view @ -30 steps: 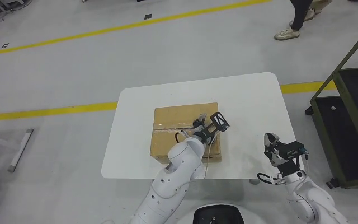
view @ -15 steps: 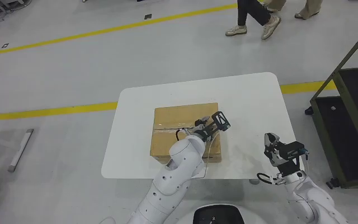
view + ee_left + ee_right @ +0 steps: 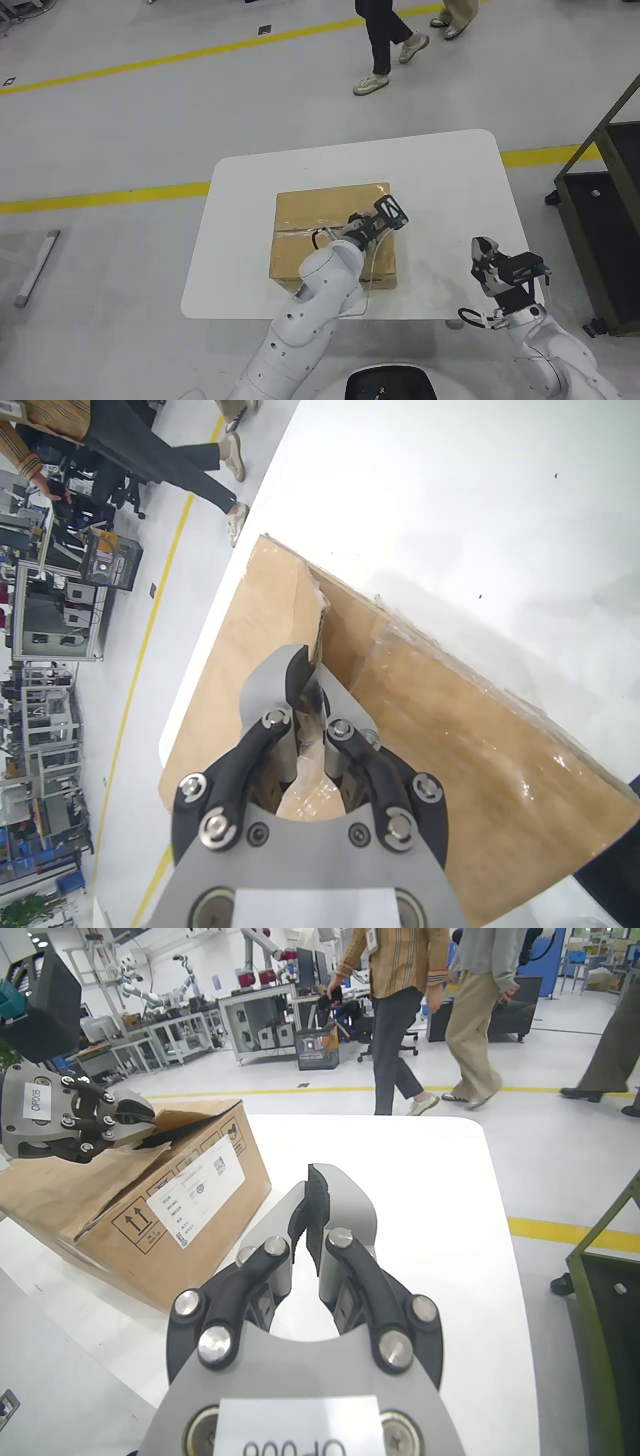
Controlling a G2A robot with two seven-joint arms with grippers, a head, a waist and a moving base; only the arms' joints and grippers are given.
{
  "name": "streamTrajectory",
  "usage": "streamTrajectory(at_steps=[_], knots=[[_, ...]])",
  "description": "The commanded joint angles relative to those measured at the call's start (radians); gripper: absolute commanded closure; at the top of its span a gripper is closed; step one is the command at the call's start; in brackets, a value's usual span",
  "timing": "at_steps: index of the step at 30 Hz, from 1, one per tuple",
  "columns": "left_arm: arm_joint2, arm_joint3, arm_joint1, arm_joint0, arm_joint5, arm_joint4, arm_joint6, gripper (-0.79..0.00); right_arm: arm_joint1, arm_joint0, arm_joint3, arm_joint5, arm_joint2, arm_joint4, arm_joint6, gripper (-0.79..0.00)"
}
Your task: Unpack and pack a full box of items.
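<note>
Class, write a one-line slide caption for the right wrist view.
Right gripper, shut and empty, hovers over the table while the left gripper pinches the top flap of the cardboard box.

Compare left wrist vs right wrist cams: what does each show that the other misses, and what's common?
Left wrist, not right: the top of the box seen from above, with glossy tape across it and the torn edge of the flap running between the closed fingers of the left gripper.
Right wrist, not left: the right gripper, shut and empty above the table; the white label on the box's side; a green cart.
Both: box, table, and left gripper pinching the flap.
</note>
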Motion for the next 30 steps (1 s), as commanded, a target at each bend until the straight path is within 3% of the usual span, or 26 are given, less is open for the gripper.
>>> streamTrajectory(at_steps=[1, 14, 20, 30], knots=[[-0.019, -0.025, 0.003, 0.008, 0.001, -0.012, 0.006, 0.0, 0.0, 0.001, -0.003, 0.0, -0.001, -0.002, 0.001, 0.0], [-0.229, -0.239, 0.034, 0.114, -0.035, -0.161, -0.019, 0.0, 0.0, 0.02, -0.018, -0.024, -0.016, 0.003, 0.011, 0.0], [-0.216, -0.26, 0.04, 0.14, -0.068, -0.164, -0.011, 0.0, -0.002, 0.033, 0.007, -0.023, -0.031, -0.001, 0.008, 0.0], [-0.123, -0.188, 0.032, 0.133, -0.071, -0.16, 0.013, 0.0, -0.001, 0.091, -0.009, -0.094, -0.027, 0.069, 0.013, 0.0]])
